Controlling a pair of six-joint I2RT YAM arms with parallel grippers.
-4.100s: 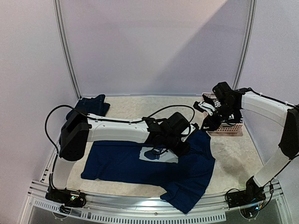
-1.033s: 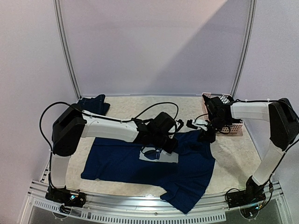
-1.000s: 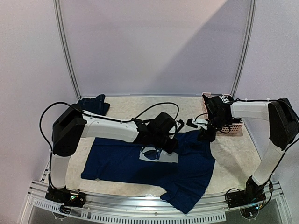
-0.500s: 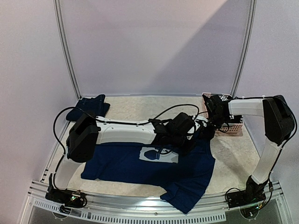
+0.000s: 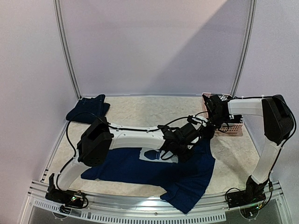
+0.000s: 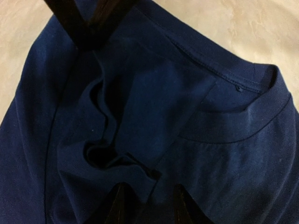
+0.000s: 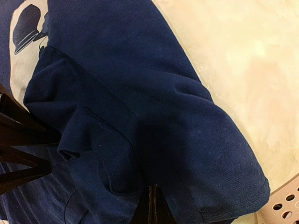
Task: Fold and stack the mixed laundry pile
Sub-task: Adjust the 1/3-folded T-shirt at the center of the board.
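1 large navy T-shirt point(image 5: 187, 184), a soft cotton piece with 1 pale square cartoon-mouse print point(image 5: 156, 154) on its chest, lies spread across the near half of the mottled beige table point(image 5: 140, 109). Its hem points toward the left arm's side and its neck toward the right. 1 dark navy denim piece point(image 5: 88, 107) sits folded at the far left corner, well apart from the shirt. 1 small pink perforated plastic basket point(image 5: 235, 127) stands at the right edge, just beside the shirt's upper sleeve.

Both of the 2 arms reach in over the shirt's neck end. The left gripper point(image 5: 190, 140) hangs low over the shoulder area. In the left wrist view its 2 fingers point(image 6: 119, 205) stand partly apart, with 1 raised fold of navy fabric point(image 6: 135, 172) at their tips. Whether they touch that fold cannot be told. The ribbed collar point(image 6: 243, 126) curves just to the right of it.

The right gripper point(image 5: 208, 132) sits at the shirt's far shoulder, close to the basket. In the right wrist view its 2 fingers point(image 7: 152, 205) are pressed together to a thin line, with the T-shirt's cloth pinched and creased between them, and the stitched sleeve hem point(image 7: 233, 205) lies just beside them.
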